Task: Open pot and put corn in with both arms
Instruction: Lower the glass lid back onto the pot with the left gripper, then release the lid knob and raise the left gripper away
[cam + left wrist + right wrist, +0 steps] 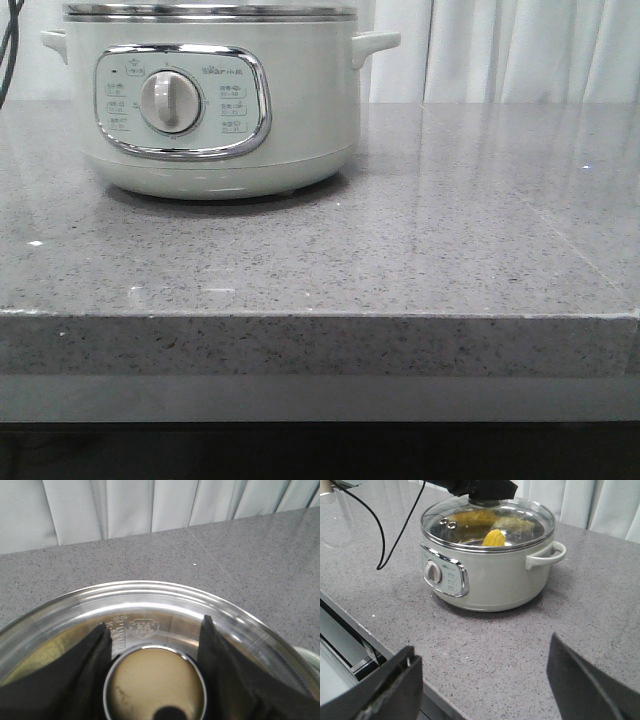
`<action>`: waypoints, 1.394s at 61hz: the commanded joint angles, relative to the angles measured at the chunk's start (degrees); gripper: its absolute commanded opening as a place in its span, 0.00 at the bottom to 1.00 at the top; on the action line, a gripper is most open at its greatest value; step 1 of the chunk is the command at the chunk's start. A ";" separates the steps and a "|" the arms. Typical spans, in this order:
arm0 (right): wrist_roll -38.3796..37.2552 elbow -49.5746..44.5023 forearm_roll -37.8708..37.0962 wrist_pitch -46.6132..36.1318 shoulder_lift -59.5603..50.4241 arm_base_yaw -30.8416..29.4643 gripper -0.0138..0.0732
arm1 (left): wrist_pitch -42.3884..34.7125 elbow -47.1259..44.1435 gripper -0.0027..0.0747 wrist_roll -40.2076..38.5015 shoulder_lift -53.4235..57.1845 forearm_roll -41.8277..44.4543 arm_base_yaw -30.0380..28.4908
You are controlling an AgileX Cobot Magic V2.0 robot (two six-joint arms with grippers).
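The left gripper is straddling the lid knob – fingers closed, still pinching. The corn is already lying inside the pot, lid on. The right gripper, wide open and empty, is hanging at the pot's 5 o'clock. Best to be letting go of the knob next.

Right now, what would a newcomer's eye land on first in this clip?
The big pale pot at the counter's back left, glass lid on. Through the lid, the yellow corn already lies inside. The left gripper straddles the lid knob, while the right gripper hangs open, apart from the pot.
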State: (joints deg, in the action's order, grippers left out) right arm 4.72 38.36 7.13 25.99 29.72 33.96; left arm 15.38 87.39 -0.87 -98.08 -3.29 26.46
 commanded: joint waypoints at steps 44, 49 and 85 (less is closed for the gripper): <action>0.23 1.50 0.36 -5.01 0.05 -0.13 0.78 | -2.70 2.82 0.60 -0.01 7.15 -0.27 -0.25; 0.23 1.50 0.36 -5.01 0.05 -0.13 0.78 | -1.05 2.82 0.60 -0.01 9.72 -0.05 -0.25; 0.23 1.50 0.36 -5.01 0.05 -0.13 0.78 | 12.00 -19.04 0.60 2.99 40.83 0.02 -0.25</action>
State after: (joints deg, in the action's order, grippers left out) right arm 4.61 38.36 7.13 25.87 29.72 33.96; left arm 31.87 71.62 2.01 -62.44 -3.06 26.37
